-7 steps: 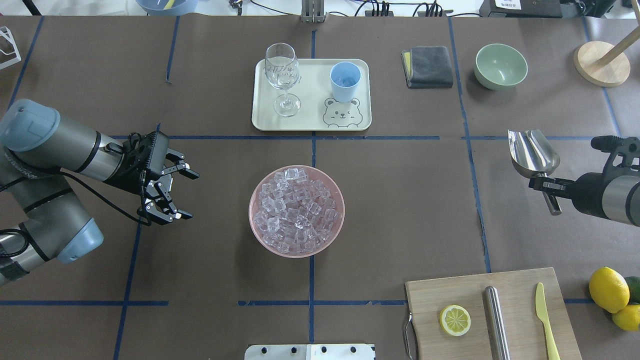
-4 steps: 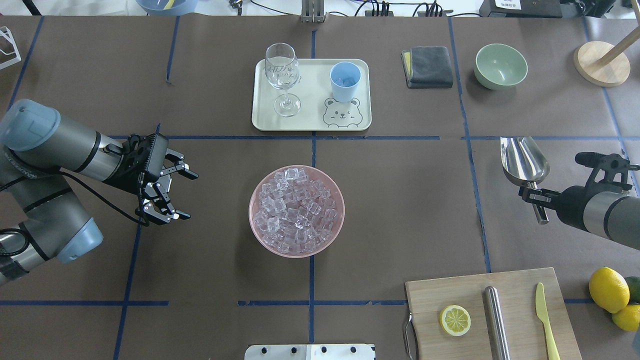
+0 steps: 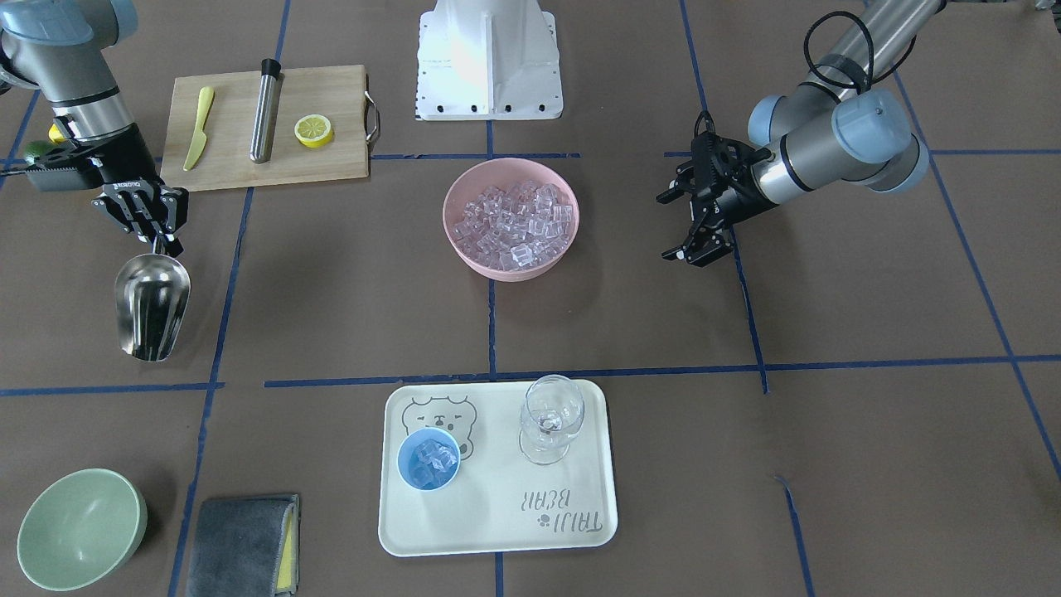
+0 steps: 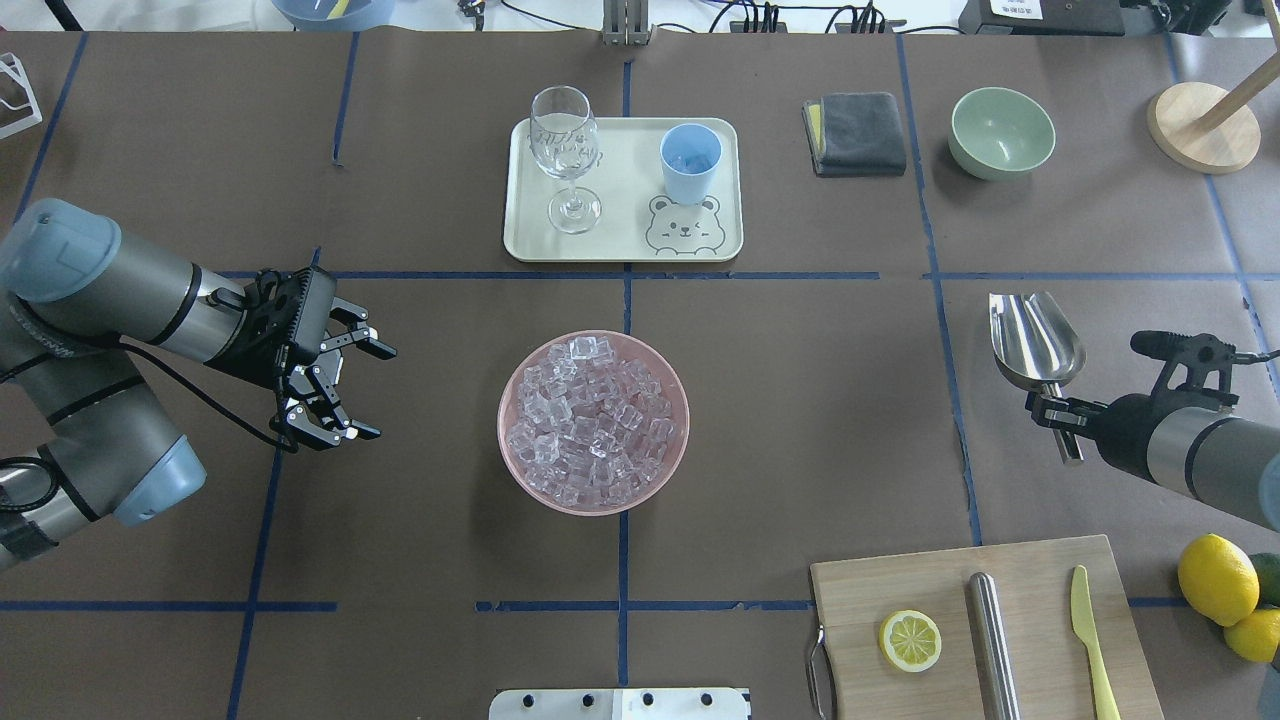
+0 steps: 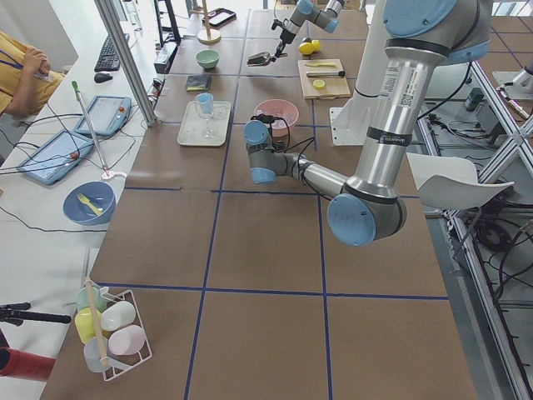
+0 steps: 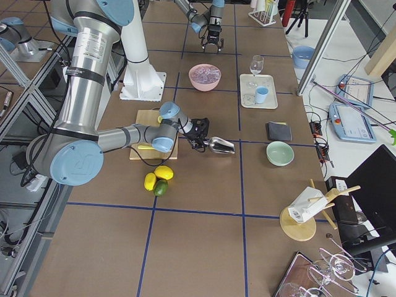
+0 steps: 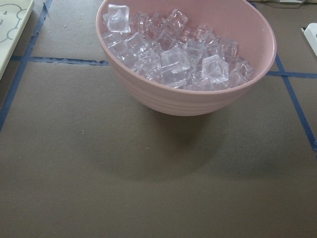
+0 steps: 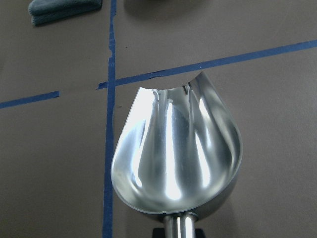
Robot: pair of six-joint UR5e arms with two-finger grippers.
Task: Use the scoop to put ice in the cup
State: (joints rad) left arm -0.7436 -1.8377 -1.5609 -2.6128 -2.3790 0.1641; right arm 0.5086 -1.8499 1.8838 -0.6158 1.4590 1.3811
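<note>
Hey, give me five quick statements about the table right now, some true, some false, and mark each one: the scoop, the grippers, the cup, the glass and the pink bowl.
1. The scoop is empty. True.
2. The left gripper holds the scoop. False: the right gripper is shut on its handle, and the left gripper is open with nothing in it.
3. The light-blue cup has ice cubes in it. True.
4. The wine glass stands off the tray. False: it stands upright on the tray, beside the cup.
5. The pink bowl is piled with ice. True.
</note>
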